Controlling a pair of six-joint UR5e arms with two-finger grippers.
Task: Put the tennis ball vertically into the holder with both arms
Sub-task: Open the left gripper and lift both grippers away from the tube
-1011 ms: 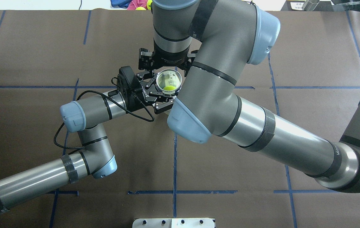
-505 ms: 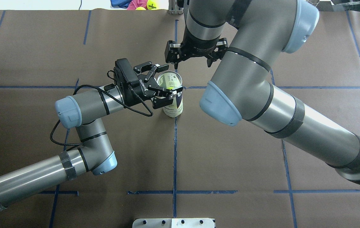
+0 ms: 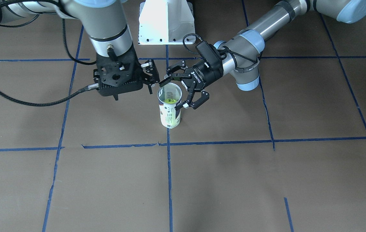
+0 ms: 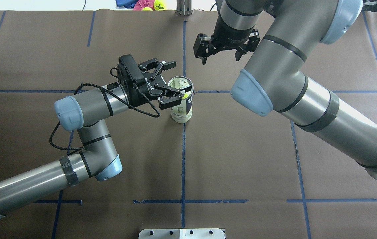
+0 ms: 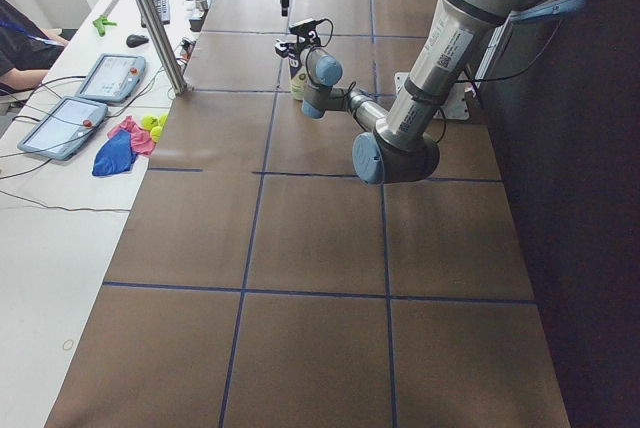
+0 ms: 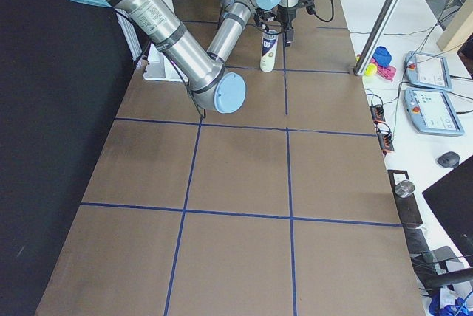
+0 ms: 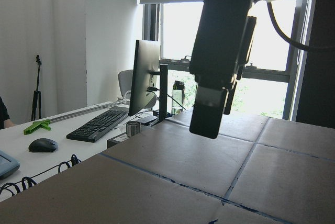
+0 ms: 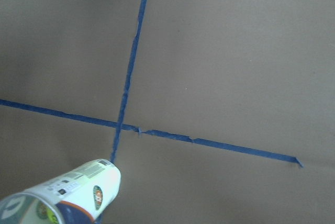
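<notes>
The ball (image 4: pixel 186 96) shows only as a sliver inside the holder (image 4: pixel 182 112). Left gripper (image 4: pixel 176 78) and right gripper (image 4: pixel 220 55) both gape wide.

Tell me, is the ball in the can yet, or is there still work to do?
Mostly done: the ball sits inside the upright can. In hand: the left gripper is open at the can's top, gripping nothing; the right gripper hangs empty, off to the side. Left: probably just backing both away.

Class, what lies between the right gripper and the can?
Nothing. In the overhead view, only bare table shows between the right gripper and the can.
</notes>
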